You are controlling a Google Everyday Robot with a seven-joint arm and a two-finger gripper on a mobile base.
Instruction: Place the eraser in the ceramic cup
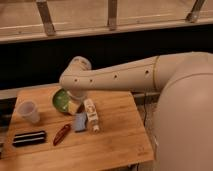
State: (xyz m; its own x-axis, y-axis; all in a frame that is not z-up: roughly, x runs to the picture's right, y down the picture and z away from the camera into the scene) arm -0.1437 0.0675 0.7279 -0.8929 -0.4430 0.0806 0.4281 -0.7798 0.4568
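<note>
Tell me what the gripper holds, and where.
Nothing: the gripper hangs over the green bowl; the long black striped eraser lies on the wooden table.

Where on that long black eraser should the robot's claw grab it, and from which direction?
Probably across its narrow width at mid-length, coming straight down from above. The eraser lies flat near the front left corner of the table, long sides running left-right and both clear; the ceramic cup stands behind it, apart. The gripper hangs open by the green bowl, farther back and right.
</note>
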